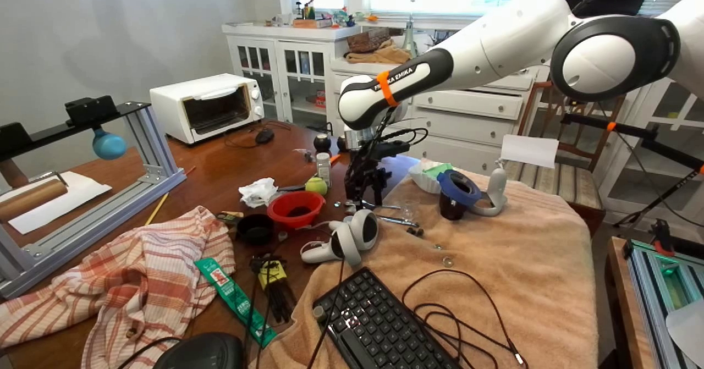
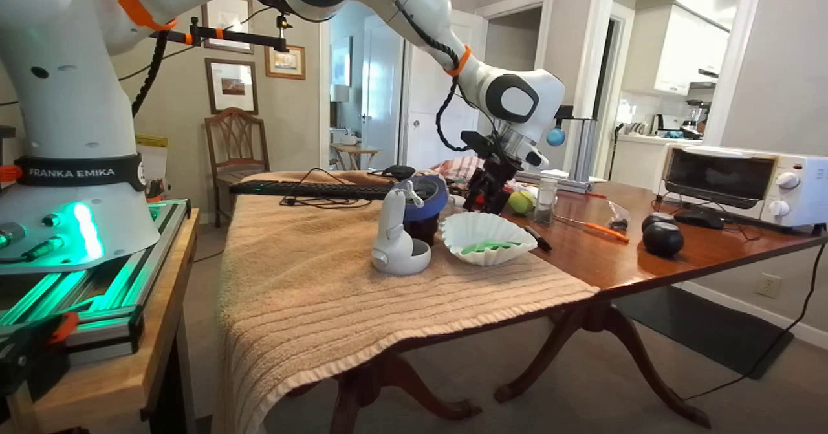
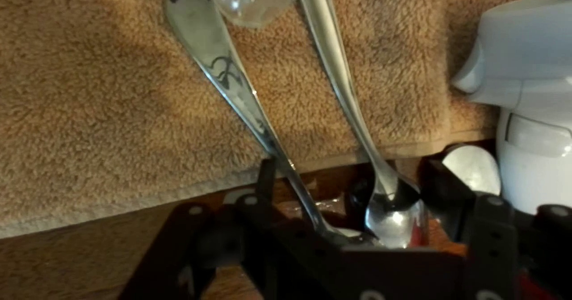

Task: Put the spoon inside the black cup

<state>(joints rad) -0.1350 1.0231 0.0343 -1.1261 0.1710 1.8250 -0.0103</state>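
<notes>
Two shiny silver spoons lie side by side in the wrist view, a left spoon [image 3: 241, 99] and a right spoon [image 3: 342, 76]. Their handles rest on the towel and their bowls reach over the wood. No dark spoon shows. A silver handle [image 1: 399, 221] also shows in an exterior view. My gripper [image 3: 355, 183] is open above the bowl ends, the left finger by the left spoon's neck, the right finger beside the right spoon's bowl. The gripper also shows in both exterior views [image 1: 367, 198] [image 2: 485, 202]. A small black cup [image 1: 254, 229] stands beside the red bowl.
A dark cup [image 1: 452, 207] with a blue ring stands on the towel [image 1: 522, 259]. White controllers [image 1: 363, 229] lie close to the gripper. A red bowl [image 1: 275, 210], a tennis ball [image 1: 316, 186], a bottle [image 1: 323, 166] and a white fluted bowl [image 2: 485, 246] stand near.
</notes>
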